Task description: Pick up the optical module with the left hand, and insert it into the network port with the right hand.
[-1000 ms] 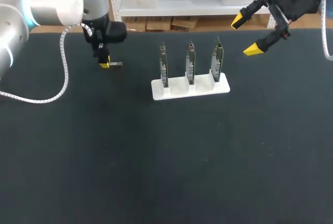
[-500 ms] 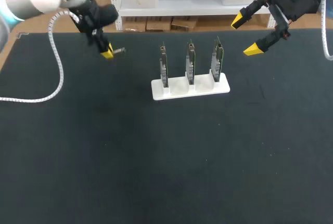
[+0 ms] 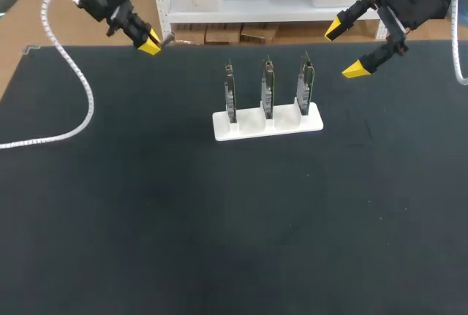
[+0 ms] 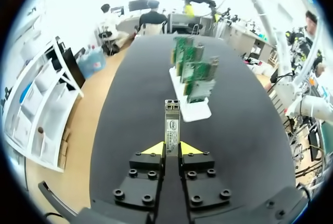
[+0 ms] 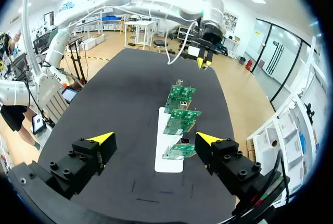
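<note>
Left gripper (image 4: pixel 172 148): both yellow-tipped fingers were drawn in tight against the optical module (image 4: pixel 172 122), one on each side, gripping its rear end. Most of the slim silver body stuck out ahead of the tips, its labelled face up toward the wrist camera. From the head view this gripper was held in the air over the table's far left edge with the module clear of the surface and well apart from the card holder. In the wrist view the module's free end pointed roughly toward the holder. Right gripper (image 3: pixel 345 50): fingers were spread wide with nothing between them, raised above the far right of the table, past the holder's right end. In its own wrist view the holder lay well below and ahead, seen through the gap between the fingers. White holder (image 3: pixel 267 123): it sat on the black table (image 3: pixel 219 220), far middle, carrying three green network cards (image 3: pixel 268 90) upright in a row, each in its own slot. A metal port cage (image 3: pixel 306 61) appeared to sit at the upper end of each card, though the detail was too small to be sure. A white coiled cable (image 3: pixel 86 99) hung from the left arm and trailed over the table's left side.
</note>
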